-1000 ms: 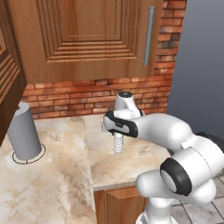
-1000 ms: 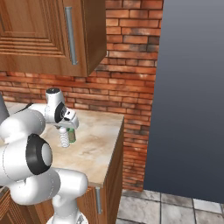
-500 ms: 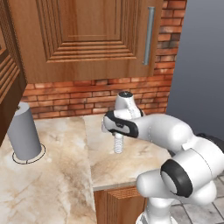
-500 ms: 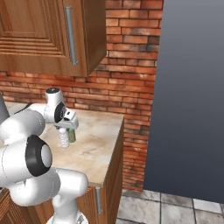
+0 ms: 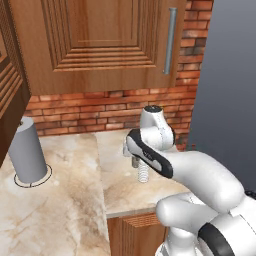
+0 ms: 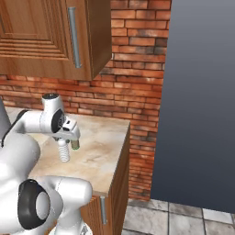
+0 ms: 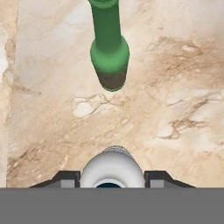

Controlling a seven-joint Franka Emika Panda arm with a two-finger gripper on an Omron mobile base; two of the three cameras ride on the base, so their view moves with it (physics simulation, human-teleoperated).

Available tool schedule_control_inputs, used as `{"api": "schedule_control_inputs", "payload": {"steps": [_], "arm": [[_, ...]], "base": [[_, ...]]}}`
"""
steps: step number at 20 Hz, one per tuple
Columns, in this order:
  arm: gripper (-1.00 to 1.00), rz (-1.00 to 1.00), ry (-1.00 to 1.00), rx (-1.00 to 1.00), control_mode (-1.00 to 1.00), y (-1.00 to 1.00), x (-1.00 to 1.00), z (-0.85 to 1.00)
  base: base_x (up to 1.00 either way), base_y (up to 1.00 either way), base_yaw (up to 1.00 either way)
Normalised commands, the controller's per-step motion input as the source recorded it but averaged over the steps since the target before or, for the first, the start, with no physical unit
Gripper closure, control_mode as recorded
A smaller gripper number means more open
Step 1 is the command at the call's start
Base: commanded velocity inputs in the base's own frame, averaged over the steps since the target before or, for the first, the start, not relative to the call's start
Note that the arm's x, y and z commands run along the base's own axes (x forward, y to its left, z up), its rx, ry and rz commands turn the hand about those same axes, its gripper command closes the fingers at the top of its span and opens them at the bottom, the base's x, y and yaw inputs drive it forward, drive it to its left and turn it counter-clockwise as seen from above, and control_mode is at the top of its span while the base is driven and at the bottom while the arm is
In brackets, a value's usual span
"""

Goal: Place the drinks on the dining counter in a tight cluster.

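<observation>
Clear water bottle [image 7: 112, 168] gripped by tool [image 7: 112, 177].

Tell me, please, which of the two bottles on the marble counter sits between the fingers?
The small clear ribbed water bottle, directly under the gripper with the fingers either side of its neck. The slim green bottle stands apart, beyond it.

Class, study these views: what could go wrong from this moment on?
1. The gripper clamps the water bottle only near its cap, so the bottle might slip or swing when carried.
2. The green bottle stands close by on the counter; a sideways move could topple it.
</observation>
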Motion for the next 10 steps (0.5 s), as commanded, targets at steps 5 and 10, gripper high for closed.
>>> {"api": "schedule_control_inputs", "payload": {"steps": [5, 10], "arm": [[1.00, 0.00, -0.04, 0.00, -1.00, -0.27, -0.79, 0.34], [1.00, 0.00, -0.07, 0.00, -1.00, -0.34, -0.73, 0.40]], "base": [[0.00, 0.00, 0.00], [0.00, 0.00, 0.00]]}}
